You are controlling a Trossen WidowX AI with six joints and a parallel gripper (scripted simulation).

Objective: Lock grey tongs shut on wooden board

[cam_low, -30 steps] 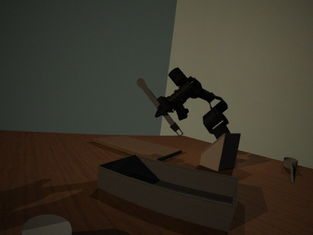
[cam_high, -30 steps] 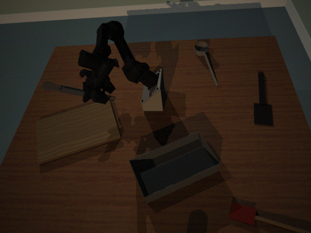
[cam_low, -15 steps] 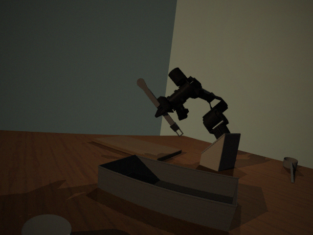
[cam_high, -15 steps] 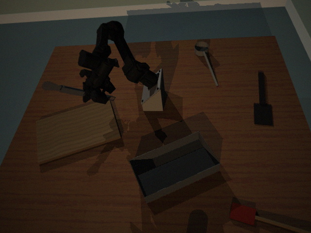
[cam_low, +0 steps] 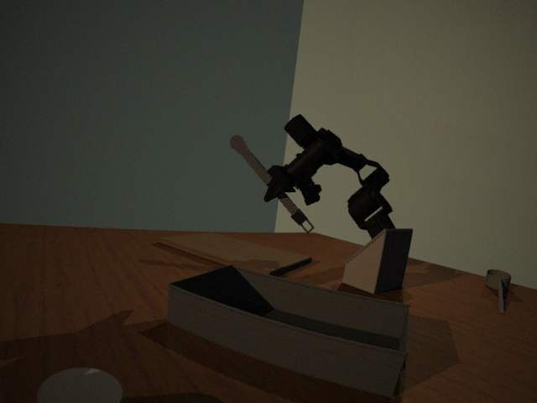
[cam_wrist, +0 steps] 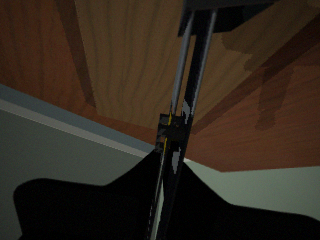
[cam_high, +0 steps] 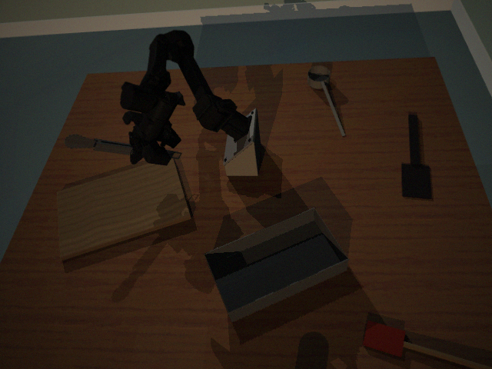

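Tongs [cam_high: 113, 147] [cam_low: 253, 162] [cam_wrist: 200, 65] are hanging in the air, tilted with the rounded tip end up and the hinge end down, and we are gripping them between our nearly closed gripper's jaws [cam_high: 153, 155] [cam_low: 273, 191]. We are holding their arms close together; whether the lock is engaged, we cannot tell. The wooden board [cam_high: 123, 206] [cam_low: 225, 247] [cam_wrist: 125, 60] is lying below, apart from them, and the roasting tin [cam_high: 290, 294] [cam_low: 282, 342] is standing near the board.
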